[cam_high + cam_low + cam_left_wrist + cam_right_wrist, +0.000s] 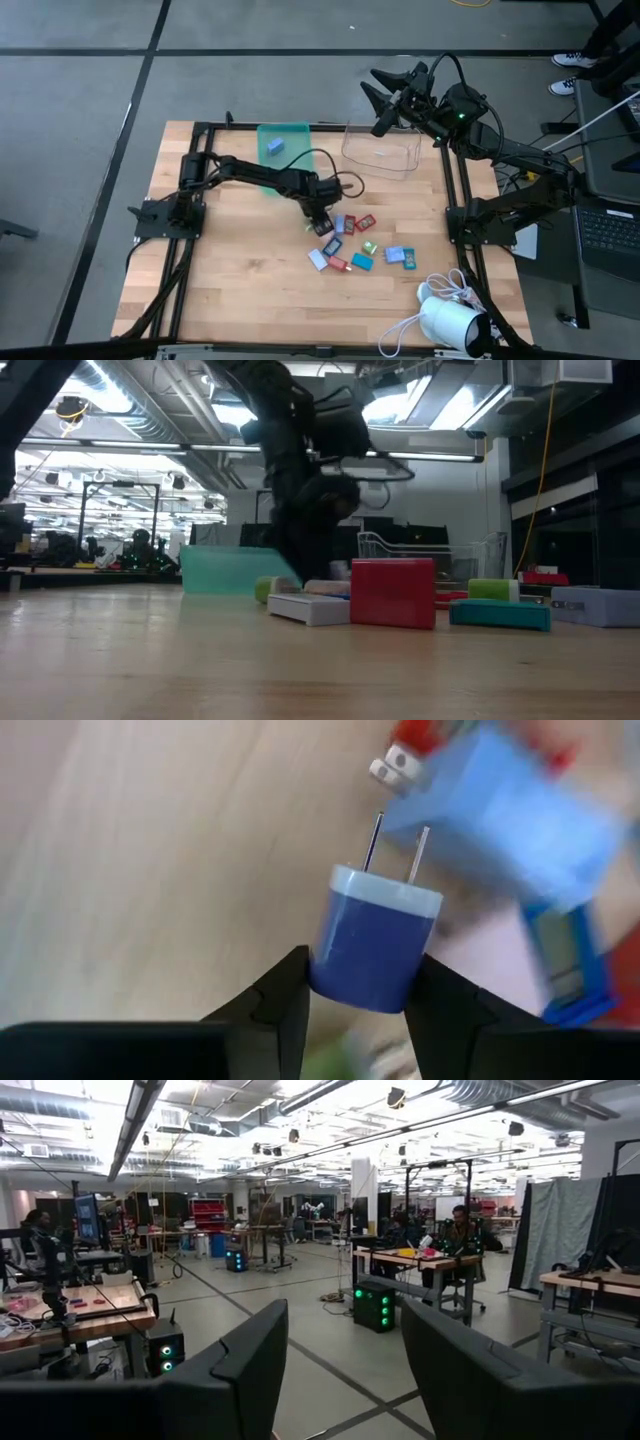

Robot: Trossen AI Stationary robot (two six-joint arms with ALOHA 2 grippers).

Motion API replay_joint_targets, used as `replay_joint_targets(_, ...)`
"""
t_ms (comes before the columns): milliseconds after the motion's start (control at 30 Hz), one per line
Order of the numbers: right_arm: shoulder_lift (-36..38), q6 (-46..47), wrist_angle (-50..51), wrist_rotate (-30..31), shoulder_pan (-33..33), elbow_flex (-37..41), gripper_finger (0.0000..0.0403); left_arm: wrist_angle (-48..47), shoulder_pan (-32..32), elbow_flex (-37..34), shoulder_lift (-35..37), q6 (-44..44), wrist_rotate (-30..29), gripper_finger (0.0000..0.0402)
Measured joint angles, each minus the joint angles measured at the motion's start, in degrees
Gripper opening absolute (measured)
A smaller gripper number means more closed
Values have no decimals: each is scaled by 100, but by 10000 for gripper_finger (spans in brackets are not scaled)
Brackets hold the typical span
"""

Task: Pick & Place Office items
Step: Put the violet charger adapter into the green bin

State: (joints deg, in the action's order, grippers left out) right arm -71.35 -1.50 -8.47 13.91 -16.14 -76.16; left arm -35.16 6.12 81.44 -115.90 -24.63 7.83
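Blue plug adapter [372,948], two prongs out, sits clamped between the left gripper [318,222] fingers at frame centre, beside about ten scattered office items [362,262]. Right gripper [392,95] hangs open, empty, upper right.

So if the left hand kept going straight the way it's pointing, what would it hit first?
Probably the light blue piece just past the blue plug that the left hand is gripping, though depth is hard to judge.

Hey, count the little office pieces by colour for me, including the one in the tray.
Red pieces: 3
Blue or teal pieces: about 7, one held by left pincer
Green piece: 1
White piece: 1
Total: about 12
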Motion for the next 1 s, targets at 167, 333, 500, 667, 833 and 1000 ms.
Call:
replay_joint_targets(167, 0, 0, -1, 2, 0, 0, 201, 266, 108, 437, 2, 303, 356, 125)
replay_joint_targets(333, 0, -7, -2, 2, 0, 0, 201, 249, 331, 863, 7, 533, 408, 125)
replay_joint_targets(500, 0, 26, -1, 2, 1, 0, 201, 181, 695, 1147, 9, 597, 346, 125)
replay_joint_targets(667, 0, 28, 0, 7, 0, 0, 201, -408, 1178, 1491, 12, 970, -78, 125)
replay_joint_targets(833, 0, 28, -1, 17, 0, 0, 201, -987, 1755, 1642, 110, 1470, -478, 125)
replay_joint_targets(1000, 7, 46, 0, 17, 0, 0, 201, -1381, 2530, 1651, 278, 1653, -816, 125)
